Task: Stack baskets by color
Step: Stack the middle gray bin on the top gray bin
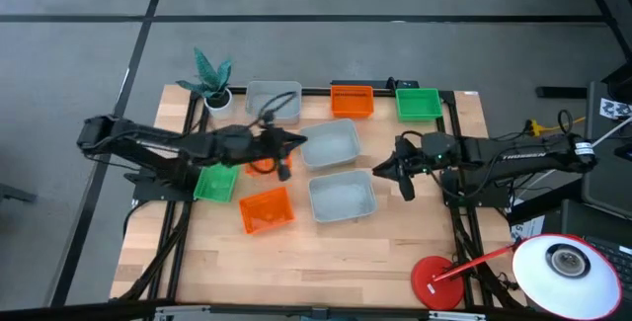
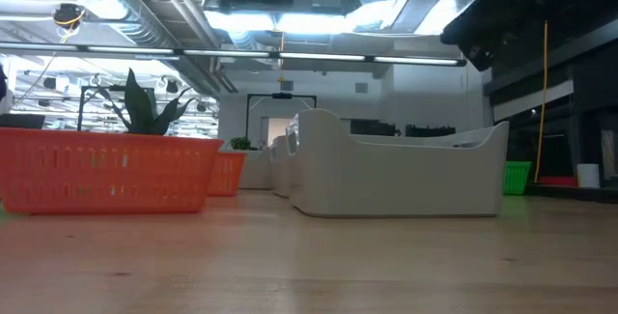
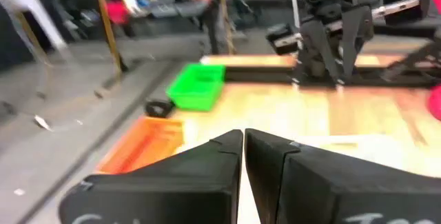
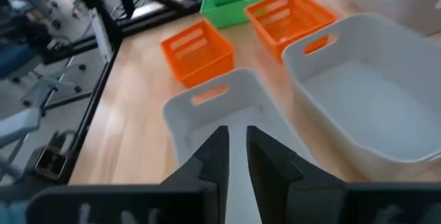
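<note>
Pale wood table (image 1: 326, 252) fills the middle of the overhead frame. Left gripper (image 1: 296, 141) hangs at centre with fingers pressed together, holding nothing. Right gripper (image 1: 385, 170) sits centre-right, jaws a narrow slit apart, empty, just beside the lower grey basket (image 1: 342, 199). Another grey basket (image 1: 330, 143) lies at centre, a third (image 1: 274, 101) at the top. Orange baskets (image 1: 266, 209) sit lower left of centre and at the top (image 1: 353, 101); green baskets at top right (image 1: 418, 103) and left (image 1: 215, 183).
</note>
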Robot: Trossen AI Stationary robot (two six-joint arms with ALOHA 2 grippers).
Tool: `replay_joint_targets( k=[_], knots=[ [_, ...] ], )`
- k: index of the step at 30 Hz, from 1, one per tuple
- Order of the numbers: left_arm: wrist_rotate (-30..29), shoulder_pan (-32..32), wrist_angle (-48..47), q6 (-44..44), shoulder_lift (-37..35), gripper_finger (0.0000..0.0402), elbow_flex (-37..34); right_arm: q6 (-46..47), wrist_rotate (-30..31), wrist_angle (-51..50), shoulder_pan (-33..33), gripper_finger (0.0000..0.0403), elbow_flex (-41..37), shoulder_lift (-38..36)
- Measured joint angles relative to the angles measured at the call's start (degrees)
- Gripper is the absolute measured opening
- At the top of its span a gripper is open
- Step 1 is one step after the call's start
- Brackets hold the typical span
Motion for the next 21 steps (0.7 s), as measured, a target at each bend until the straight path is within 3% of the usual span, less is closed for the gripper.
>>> replay_joint_targets(
  k=[8,14,21],
  knots=[
    [8.1,3.0,-17.7,-4.6,11.6,0.0078,16.6,-4.1,0.0,-0.3,2.4,0.0053,-0.4,0.0],
    [16.7,8.5,-24.9,-11.0,18.8,0.0120,23.1,-5.7,0.0,-0.3,2.4,0.0053,-0.4,0.0],
    [15.3,15.4,-26.5,-9.1,25.1,0.0122,24.9,-5.9,0.0,-0.5,2.4,0.0053,-0.4,0.0]
  ],
)
